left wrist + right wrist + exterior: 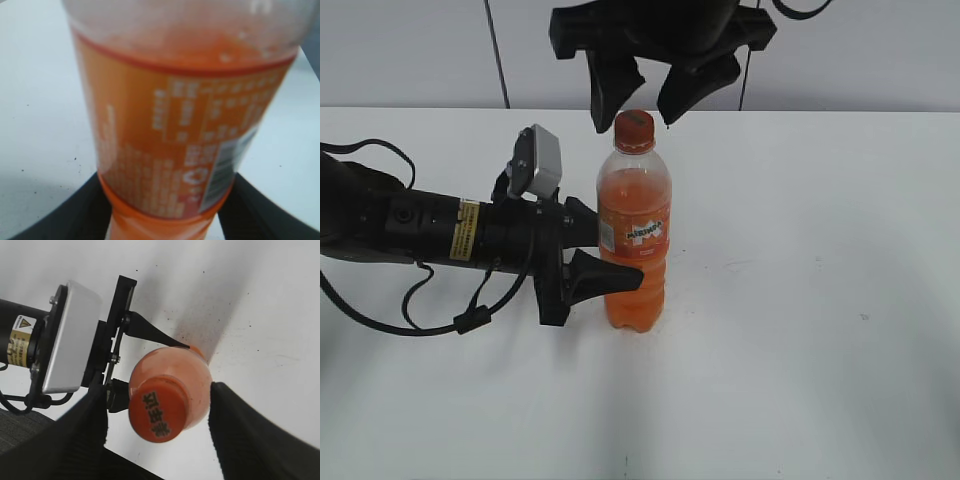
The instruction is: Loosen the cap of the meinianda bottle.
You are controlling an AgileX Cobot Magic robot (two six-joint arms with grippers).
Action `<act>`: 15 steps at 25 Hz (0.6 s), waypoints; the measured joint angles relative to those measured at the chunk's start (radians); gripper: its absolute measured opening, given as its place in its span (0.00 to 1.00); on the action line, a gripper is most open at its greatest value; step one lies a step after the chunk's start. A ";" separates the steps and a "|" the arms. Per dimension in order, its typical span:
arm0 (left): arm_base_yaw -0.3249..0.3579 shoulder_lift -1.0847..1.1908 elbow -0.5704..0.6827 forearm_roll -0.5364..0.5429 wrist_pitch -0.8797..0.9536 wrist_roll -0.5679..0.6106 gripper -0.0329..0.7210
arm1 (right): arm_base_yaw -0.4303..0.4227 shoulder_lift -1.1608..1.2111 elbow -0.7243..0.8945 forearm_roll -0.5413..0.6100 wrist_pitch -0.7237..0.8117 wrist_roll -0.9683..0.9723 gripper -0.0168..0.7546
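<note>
The meinianda bottle [636, 205] stands upright on the white table, filled with orange drink and wearing an orange label. Its orange cap [634, 133] with dark print is on the neck and also shows in the right wrist view [159, 416]. My left gripper [617, 254] comes in level from the left and is shut on the bottle's lower body. In the left wrist view its fingers [165, 202] press both sides of the bottle [180, 125] near the label's lower edge. My right gripper [633, 122] hangs open from above, one finger on each side of the cap and apart from it [157, 407].
The white table [820, 300] runs to a pale panelled wall at the back. My left arm [430, 230] lies low over the table's left side with loose black cables, and its grey camera box [538, 162] stands close beside the bottle's shoulder.
</note>
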 joint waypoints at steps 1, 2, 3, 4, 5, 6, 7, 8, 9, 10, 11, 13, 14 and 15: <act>0.000 0.000 0.000 0.000 0.000 0.000 0.56 | 0.000 0.005 0.000 0.001 0.000 0.000 0.64; 0.000 0.000 0.000 0.000 0.000 0.000 0.56 | 0.000 0.008 0.000 0.001 0.000 0.000 0.63; 0.000 0.000 0.000 0.000 0.000 0.000 0.56 | 0.000 0.009 0.000 0.001 0.001 0.000 0.61; 0.000 0.000 0.000 0.000 0.000 0.000 0.56 | 0.000 0.013 0.000 0.001 0.001 0.000 0.60; 0.000 0.000 0.000 0.000 0.000 0.000 0.56 | 0.000 0.015 0.000 0.001 0.001 0.000 0.58; 0.000 0.000 0.000 0.000 0.000 0.000 0.56 | 0.000 0.019 0.000 0.001 0.001 0.000 0.56; 0.000 0.000 0.000 0.000 0.000 0.000 0.56 | 0.000 0.021 0.000 0.001 0.001 0.000 0.55; 0.000 0.000 0.000 0.000 0.000 0.000 0.56 | 0.000 0.024 0.000 0.001 0.001 0.000 0.53; 0.000 0.000 0.000 0.000 0.000 0.000 0.56 | 0.000 0.024 0.000 0.001 0.002 0.000 0.51; 0.000 0.000 0.000 0.000 0.000 0.000 0.56 | 0.000 0.024 0.000 0.001 0.003 0.000 0.48; 0.000 0.000 0.000 0.000 0.000 0.000 0.56 | 0.000 0.024 0.000 0.001 0.004 0.000 0.43; 0.000 0.000 0.000 0.000 0.000 0.000 0.56 | 0.000 0.024 0.000 0.000 0.005 -0.004 0.38; 0.000 0.000 0.000 -0.001 0.000 0.000 0.56 | 0.000 0.024 0.000 0.000 0.005 -0.008 0.38; 0.000 0.000 0.000 -0.001 0.000 0.000 0.56 | 0.000 0.024 0.000 0.000 0.005 -0.022 0.38</act>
